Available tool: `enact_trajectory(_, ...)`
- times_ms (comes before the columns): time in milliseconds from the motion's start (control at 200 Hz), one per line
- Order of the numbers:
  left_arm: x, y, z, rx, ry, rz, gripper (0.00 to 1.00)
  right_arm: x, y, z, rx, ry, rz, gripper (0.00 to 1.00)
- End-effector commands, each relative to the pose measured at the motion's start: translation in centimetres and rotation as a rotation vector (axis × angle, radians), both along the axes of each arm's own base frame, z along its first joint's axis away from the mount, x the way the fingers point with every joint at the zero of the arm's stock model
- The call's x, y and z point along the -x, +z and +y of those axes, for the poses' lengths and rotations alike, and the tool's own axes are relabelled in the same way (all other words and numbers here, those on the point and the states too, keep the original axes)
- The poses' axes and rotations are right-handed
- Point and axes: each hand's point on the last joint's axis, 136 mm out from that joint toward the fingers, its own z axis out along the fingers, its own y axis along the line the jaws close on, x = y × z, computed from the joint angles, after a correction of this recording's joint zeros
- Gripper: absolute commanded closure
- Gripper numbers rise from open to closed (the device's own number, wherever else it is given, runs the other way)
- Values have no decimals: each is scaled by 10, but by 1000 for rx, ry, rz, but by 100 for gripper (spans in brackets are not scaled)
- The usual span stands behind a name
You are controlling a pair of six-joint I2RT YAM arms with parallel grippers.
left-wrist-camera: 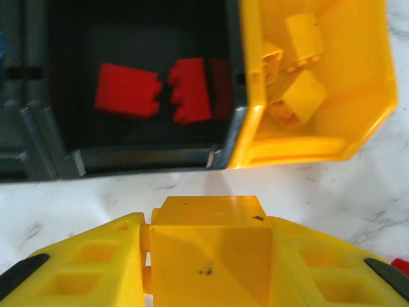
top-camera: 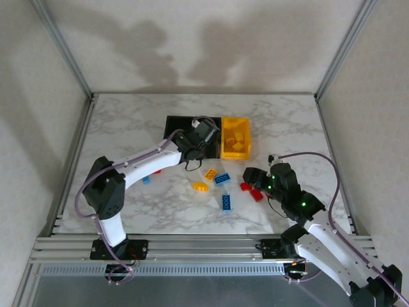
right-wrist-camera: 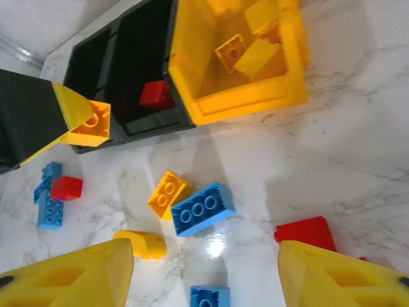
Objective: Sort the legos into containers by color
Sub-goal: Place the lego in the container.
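Item: yellow brick (left-wrist-camera: 209,246) aloft at bins.
Bench (top-camera: 128,121) strewn with legos (top-camera: 222,179); yellow bin (left-wrist-camera: 300,148) abutted by black bin (left-wrist-camera: 140,158) of reds (left-wrist-camera: 126,89); left end effector (top-camera: 199,142) clamped on the brick by their shared wall; right end effector (right-wrist-camera: 204,272) spread, empty. Released early, it could be misfiled among reds.
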Motion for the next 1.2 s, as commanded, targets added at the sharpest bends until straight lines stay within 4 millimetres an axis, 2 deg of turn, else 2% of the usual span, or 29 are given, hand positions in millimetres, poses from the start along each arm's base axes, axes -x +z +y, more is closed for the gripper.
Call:
enact_trajectory(0,-12,10,-27,11,-52,-17,68,3,-8,-14,7,-64,32,38)
enact_trajectory(235,-41,13,-70,13,-86,-49,68,6,-13,-19,7,-78,48,38)
enact_trajectory(511,-71,-6,-96,-65,-82,-76,68,10,-14,-26,1,-101,47,38)
enact_trajectory(716,-83,-20,-102,-123,-71,-85,67,15,-13,-31,-10,-118,43,38)
enact_trajectory(941,-85,-35,-100,-157,-66,-78,64,15,-12,-31,-12,-117,38,38)
enact_trajectory(1197,-86,-30,-100,-155,-62,-89,47,15,-12,-31,-11,-117,37,38)
